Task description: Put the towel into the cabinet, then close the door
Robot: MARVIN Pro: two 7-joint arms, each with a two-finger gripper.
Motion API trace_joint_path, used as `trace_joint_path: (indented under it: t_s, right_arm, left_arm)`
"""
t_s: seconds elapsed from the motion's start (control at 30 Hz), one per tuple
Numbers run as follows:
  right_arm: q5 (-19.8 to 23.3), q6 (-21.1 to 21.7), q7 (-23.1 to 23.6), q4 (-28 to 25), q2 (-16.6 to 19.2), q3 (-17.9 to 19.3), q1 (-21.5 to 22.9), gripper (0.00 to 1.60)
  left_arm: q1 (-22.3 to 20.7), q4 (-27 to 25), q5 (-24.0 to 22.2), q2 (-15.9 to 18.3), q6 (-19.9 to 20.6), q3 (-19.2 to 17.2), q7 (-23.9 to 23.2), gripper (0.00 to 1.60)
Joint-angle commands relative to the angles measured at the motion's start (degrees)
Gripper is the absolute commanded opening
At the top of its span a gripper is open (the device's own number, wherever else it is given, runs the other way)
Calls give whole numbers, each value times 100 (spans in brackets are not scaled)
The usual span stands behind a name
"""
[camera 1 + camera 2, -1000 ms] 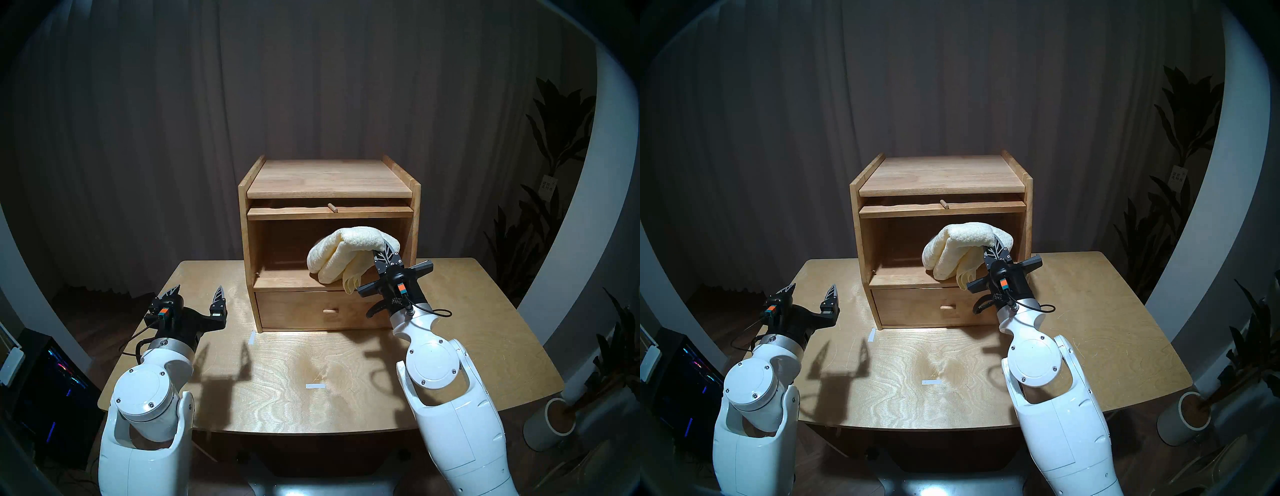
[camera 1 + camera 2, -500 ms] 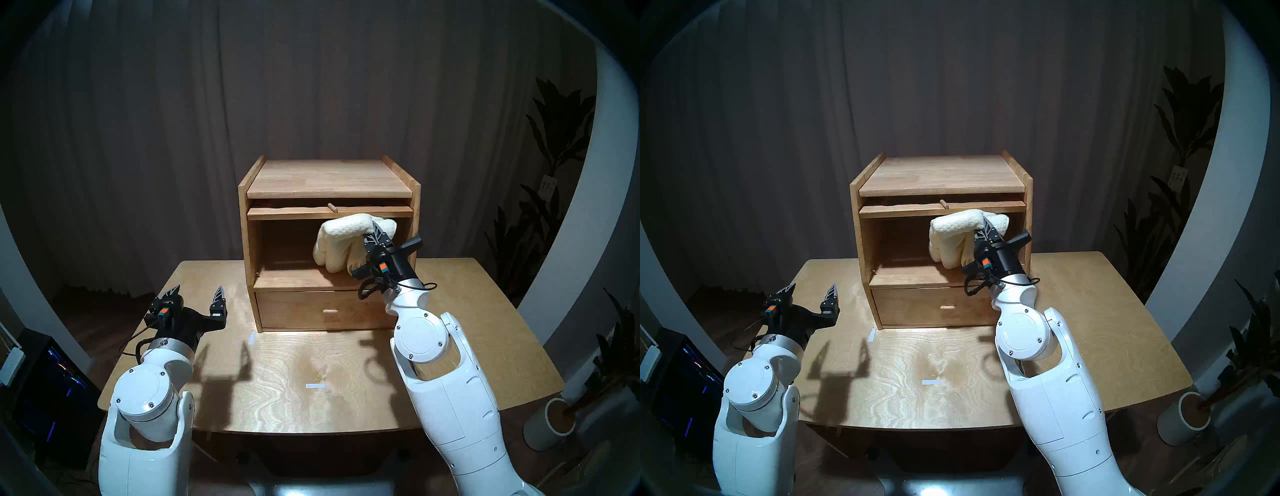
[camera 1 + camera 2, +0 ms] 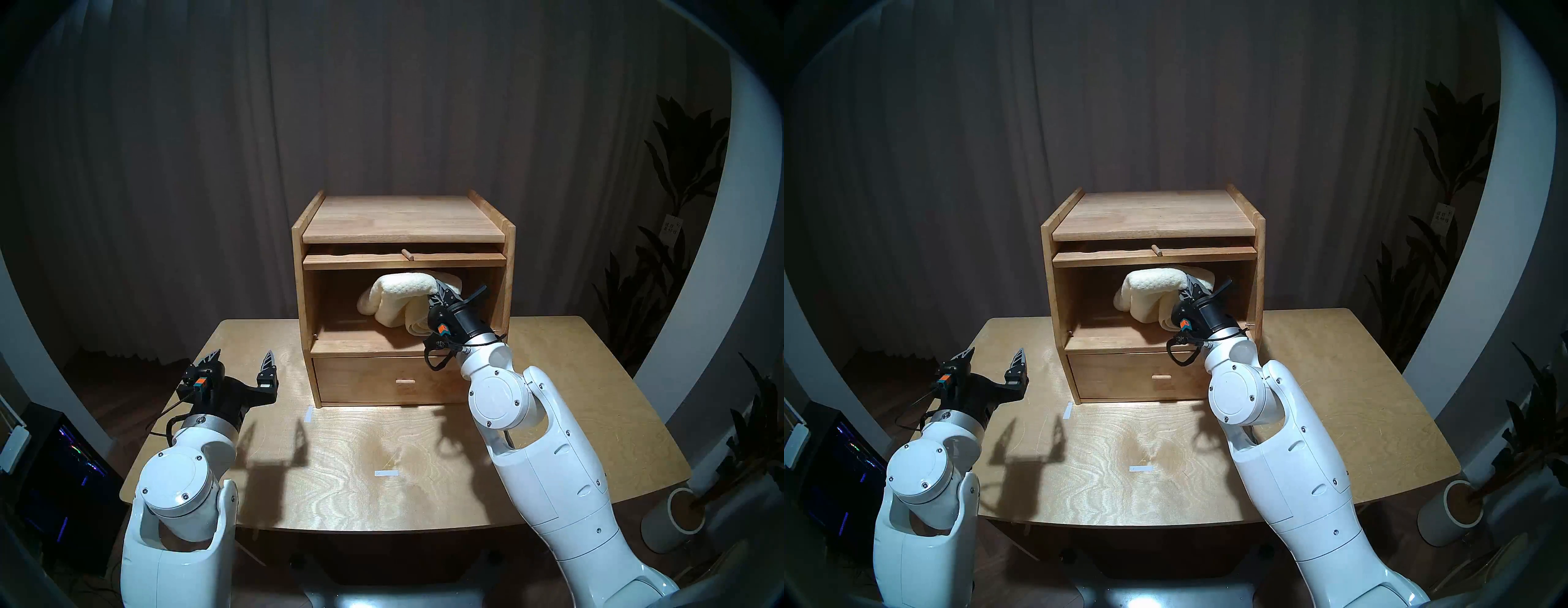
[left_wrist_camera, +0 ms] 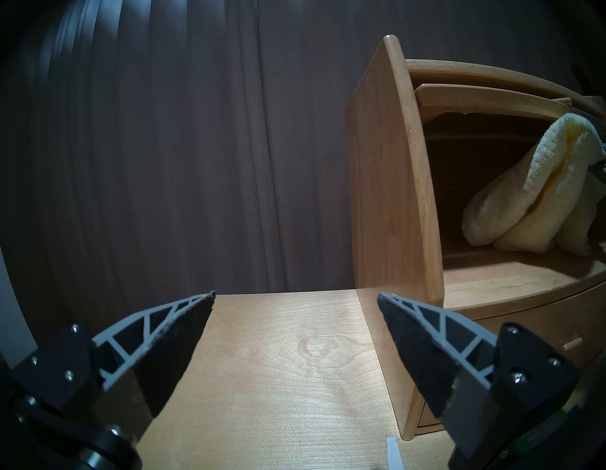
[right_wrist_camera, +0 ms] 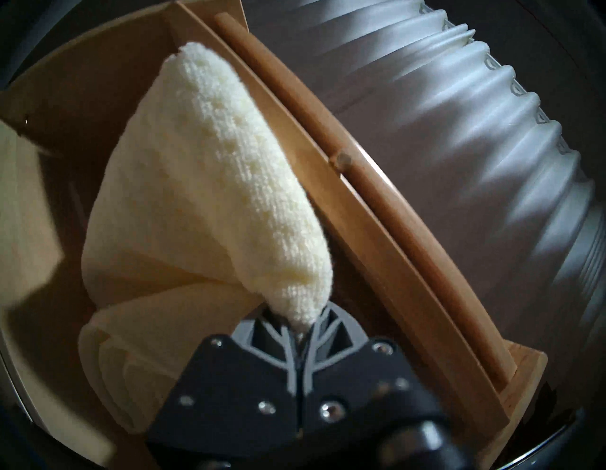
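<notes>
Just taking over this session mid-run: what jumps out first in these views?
The cream towel stands out, pinched at one end by the shut right pincer and hanging inside the open compartment of the wooden cabinet. The door, with its peg knob, lies flat and slid in above that opening. The left pincer hangs open and empty over the table, left of the cabinet.

One towel [image 3: 399,297], one cabinet [image 3: 403,220] (one drawer [image 3: 382,380]), one table [image 3: 360,467] — two tape strips [image 3: 387,473].
</notes>
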Motion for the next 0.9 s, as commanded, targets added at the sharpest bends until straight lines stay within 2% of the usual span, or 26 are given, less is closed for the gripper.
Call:
trace_joint_path:
  t_s: [0.0,0.4,0.87]
  right_arm:
    - [152,-31,-141,166,-183,138,263,0]
    - [462,-135,-310,508,-537,117,551,0]
    - [1308,-132,-195,1138,-987,309,884,0]
  left_arm:
    - [-15,-144,-13,-14,-15,-13,11,160]
    - [-19,-137,-12,-13,-19,-12,10,160]
    - [-16,-141,-12,-15,-16,-13,10,160]
